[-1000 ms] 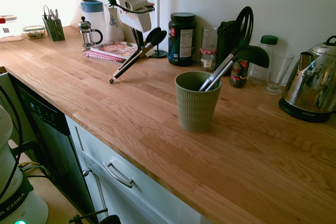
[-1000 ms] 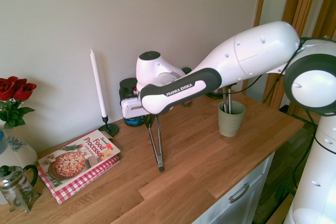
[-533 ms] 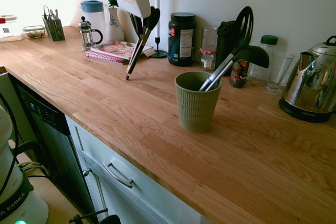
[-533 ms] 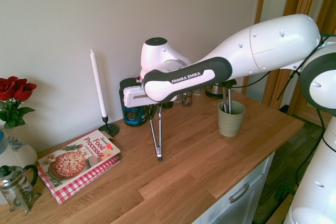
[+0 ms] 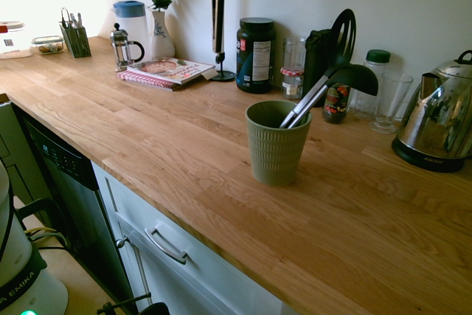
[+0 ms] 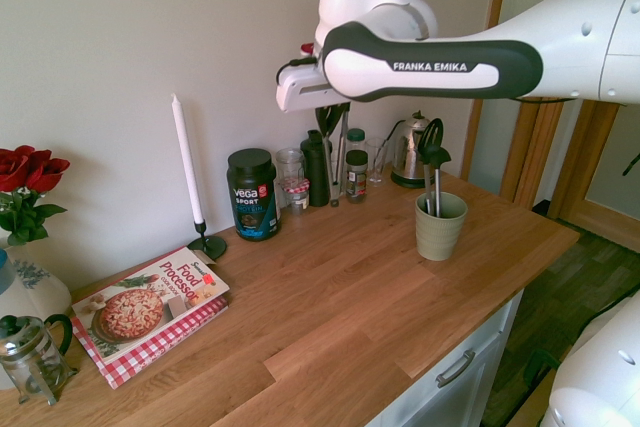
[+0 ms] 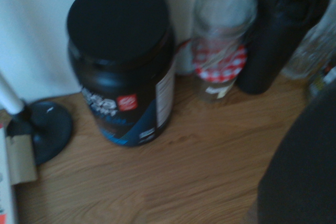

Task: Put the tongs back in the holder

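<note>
One pair of tongs (image 6: 337, 162) hangs straight below tool (image 6: 331, 108), pinched near black tips, above worktop (image 6: 330, 297); green cup (image 6: 440, 232) stands lower, off to tool's side, holding ladle (image 5: 354, 79) and slotted spatula (image 5: 341, 43)

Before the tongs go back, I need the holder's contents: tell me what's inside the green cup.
The green cup holds a black slotted spatula and a black ladle. Its wall hides their lower ends and the bottom.

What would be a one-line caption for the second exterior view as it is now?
Hand shut on the tongs, raised above the counter, the green cup holding two other utensils.
</note>
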Available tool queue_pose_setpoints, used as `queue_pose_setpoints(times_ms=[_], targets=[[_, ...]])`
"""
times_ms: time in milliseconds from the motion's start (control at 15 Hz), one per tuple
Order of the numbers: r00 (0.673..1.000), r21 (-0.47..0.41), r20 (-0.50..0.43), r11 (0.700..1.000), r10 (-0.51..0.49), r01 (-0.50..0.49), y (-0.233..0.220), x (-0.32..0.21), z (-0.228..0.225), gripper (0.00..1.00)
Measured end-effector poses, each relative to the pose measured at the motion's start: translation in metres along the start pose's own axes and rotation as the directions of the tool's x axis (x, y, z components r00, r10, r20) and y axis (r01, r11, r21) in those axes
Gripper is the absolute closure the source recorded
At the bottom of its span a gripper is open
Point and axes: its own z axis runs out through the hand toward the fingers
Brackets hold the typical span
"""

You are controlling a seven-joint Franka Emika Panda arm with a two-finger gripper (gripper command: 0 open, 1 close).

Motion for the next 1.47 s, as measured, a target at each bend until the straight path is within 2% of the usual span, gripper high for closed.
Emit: queue_pose_setpoints(times_ms=[333, 467, 800, 1133, 1200, 1467], targets=[[0.994, -0.084, -0.04, 0.991, 0.104, -0.107, 0.061, 0.08, -0.035, 1.0], [0.989, -0.119, -0.044, 0.982, 0.141, -0.145, 0.093, 0.104, -0.032, 1.0], [0.979, -0.199, -0.006, 0.959, 0.206, -0.203, 0.163, 0.13, 0.039, 1.0], [0.979, -0.239, 0.045, 0.954, 0.2, -0.184, 0.185, 0.103, 0.098, 1.0], [0.98, -0.245, 0.053, 0.954, 0.191, -0.173, 0.186, 0.095, 0.107, 0.0], [0.984, -0.241, 0.062, 0.959, 0.169, -0.149, 0.187, 0.077, 0.132, 0.0]])
